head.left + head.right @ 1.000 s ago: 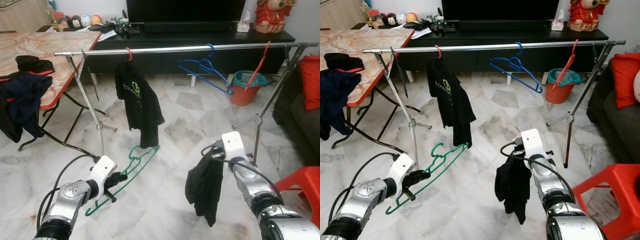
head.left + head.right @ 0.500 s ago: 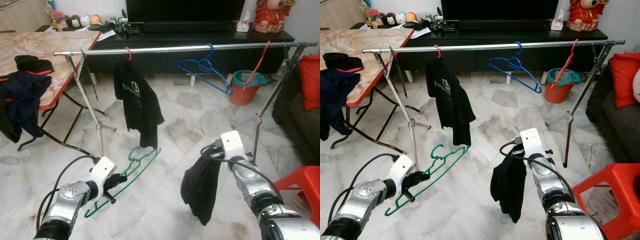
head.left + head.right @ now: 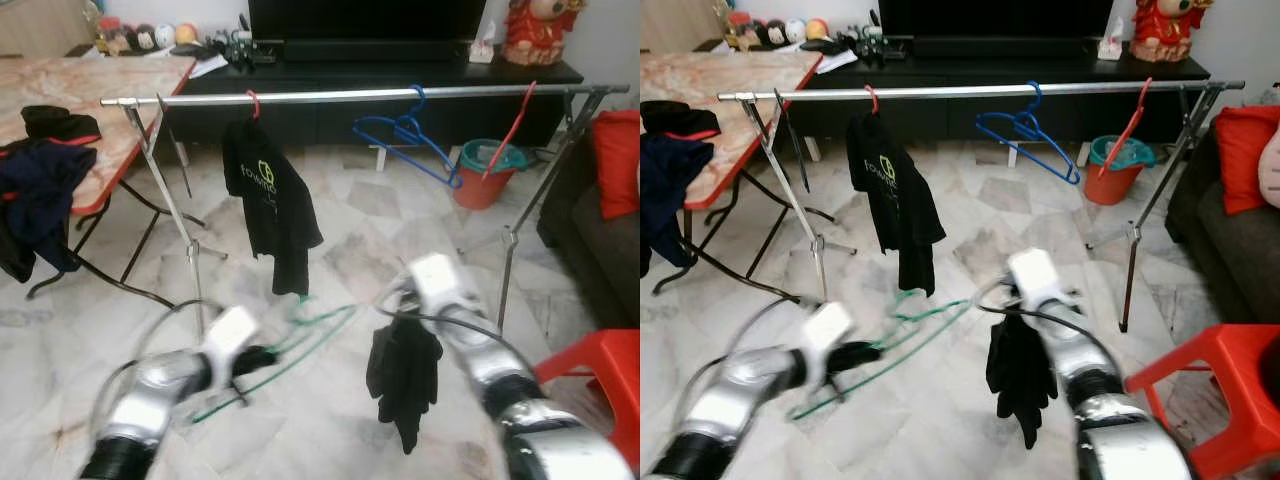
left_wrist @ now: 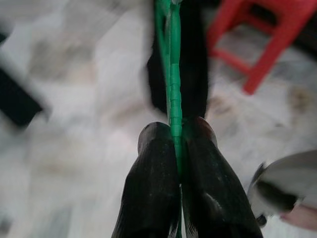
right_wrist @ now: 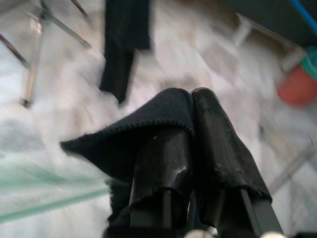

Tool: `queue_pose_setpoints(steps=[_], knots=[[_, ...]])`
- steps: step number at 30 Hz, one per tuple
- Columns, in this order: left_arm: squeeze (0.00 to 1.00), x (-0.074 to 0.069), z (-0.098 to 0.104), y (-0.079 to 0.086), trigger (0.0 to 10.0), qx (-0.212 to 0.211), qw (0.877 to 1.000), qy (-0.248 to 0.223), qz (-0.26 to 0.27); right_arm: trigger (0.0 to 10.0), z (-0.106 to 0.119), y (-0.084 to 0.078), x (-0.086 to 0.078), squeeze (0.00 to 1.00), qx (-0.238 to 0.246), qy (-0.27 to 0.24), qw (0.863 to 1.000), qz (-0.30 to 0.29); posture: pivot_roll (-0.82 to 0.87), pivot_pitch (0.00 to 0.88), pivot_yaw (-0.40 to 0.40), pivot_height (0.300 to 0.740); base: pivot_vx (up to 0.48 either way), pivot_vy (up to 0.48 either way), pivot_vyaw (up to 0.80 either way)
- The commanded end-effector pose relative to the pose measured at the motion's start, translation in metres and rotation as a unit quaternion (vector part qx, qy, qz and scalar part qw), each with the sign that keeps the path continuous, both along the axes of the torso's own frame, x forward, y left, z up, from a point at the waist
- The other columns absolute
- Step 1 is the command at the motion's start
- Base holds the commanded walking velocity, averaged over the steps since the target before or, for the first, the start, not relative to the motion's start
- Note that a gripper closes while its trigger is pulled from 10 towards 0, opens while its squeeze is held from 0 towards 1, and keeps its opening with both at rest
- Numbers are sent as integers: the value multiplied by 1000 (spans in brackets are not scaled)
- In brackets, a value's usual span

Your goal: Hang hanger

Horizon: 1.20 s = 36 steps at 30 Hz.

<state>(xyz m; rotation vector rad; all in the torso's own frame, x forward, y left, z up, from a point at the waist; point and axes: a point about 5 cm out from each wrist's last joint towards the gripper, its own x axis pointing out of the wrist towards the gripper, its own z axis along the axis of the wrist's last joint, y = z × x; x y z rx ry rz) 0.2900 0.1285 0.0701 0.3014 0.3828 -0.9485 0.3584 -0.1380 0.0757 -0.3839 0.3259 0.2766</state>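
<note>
1. Both arms have swung inward since the earlier frame, bringing the green hanger (image 3: 300,335) and the black garment (image 3: 403,375) closer together; the arms are blurred.
2. Left pincer (image 4: 174,130) is closed on the green hanger's thin bar, its two black fingers (image 4: 153,173) pressed on either side of it.
3. Right pincer (image 5: 190,106) is clamped on a fold of the black garment, which hangs limp below it above the marble floor (image 3: 350,240).
4. Green hanger sits low, well below the drying rail (image 3: 380,94), its far end near the garment.
5. On the rail hang a black T-shirt (image 3: 268,200) on a red hanger, a blue hanger (image 3: 405,135) and another red hanger (image 3: 510,130).
6. A desk (image 3: 95,85) with dark clothes stands at the left; a red stool (image 3: 595,375) stands at the right.
</note>
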Motion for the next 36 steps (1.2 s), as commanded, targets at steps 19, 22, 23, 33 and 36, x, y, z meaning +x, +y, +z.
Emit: queue_pose_setpoints(steps=[19,22,23,33,36], knots=[[0,-30,17,10,10000,28,991,74,-104,10000,13,-6,5,0,-19,-11,1000,-13,-87,0,-22,740,0,0,0],[0,-31,20,12,10000,31,991,77,-108,10000,13,-6,5,0,-18,-11,1000,-12,-88,0,-22,740,0,0,0],[0,-32,23,13,10000,33,990,78,-110,10000,13,-6,5,0,-18,-11,1000,-12,-87,0,-22,740,0,0,0],[0,-21,37,10,10000,20,996,39,-81,10000,13,-2,4,0,-17,-9,1000,-5,-87,0,-23,740,0,0,0],[0,-18,39,10,10000,22,997,28,-72,10000,13,-1,4,0,-16,-9,1000,-3,-87,0,-22,740,0,0,0]])
